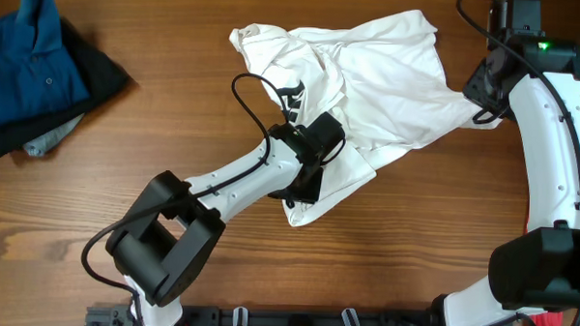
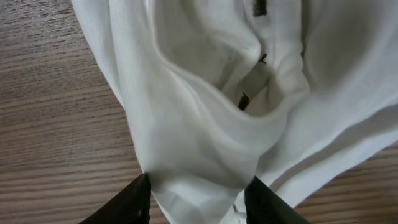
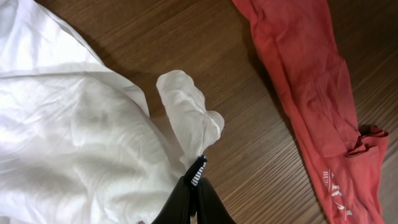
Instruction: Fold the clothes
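A white T-shirt lies crumpled across the upper middle of the wooden table, with a bit of black print showing in its folds. My left gripper is at the shirt's lower left part. In the left wrist view its two fingers press on either side of a bunched fold of the white fabric. My right gripper is at the shirt's right edge. In the right wrist view it is shut on a black label at a ribbed white edge of the shirt.
A blue polo lies on dark pieces and a grey piece at the table's far left. A red garment lies on the wood just right of my right gripper. The arms' base rail runs along the front edge.
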You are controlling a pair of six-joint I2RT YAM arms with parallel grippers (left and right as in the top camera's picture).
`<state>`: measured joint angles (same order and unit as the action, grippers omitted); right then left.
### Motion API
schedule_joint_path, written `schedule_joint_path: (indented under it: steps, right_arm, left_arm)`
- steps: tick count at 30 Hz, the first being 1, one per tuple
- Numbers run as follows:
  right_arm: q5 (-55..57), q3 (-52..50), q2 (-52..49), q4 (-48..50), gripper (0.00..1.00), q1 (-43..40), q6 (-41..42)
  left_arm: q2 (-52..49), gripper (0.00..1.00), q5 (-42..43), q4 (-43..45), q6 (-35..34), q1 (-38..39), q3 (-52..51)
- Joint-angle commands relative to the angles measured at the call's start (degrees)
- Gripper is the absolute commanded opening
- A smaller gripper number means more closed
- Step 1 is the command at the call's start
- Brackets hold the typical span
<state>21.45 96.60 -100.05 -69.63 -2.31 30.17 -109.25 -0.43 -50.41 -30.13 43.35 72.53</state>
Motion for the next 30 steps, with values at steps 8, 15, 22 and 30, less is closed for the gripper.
schedule_joint_path:
  steps: [8,15,22,30]
  right_arm:
    - [0.31,0.04,0.50,-0.13,0.04,0.09,-0.24]
    - [0.33,0.04,0.50,-0.63,0.04,0.09,-0.26]
    - [0.28,0.04,0.50,-1.46,0.04,0.09,-0.24]
    - [-1.01,0.04,0.50,-1.84,0.04,0.09,-1.64]
  left_arm:
    - [-4.39,0.04,-5.68,0.48,-0.26,-0.79,-0.13]
    - [4.02,0.04,-18.62,-1.60,3.19,-13.57,0.57]
    - [7.52,0.49,-8.44,3.45,4.83,-36.96,0.57]
    - [7.10,0.64,15.85,-4.98,4.85,-47.52,0.55]
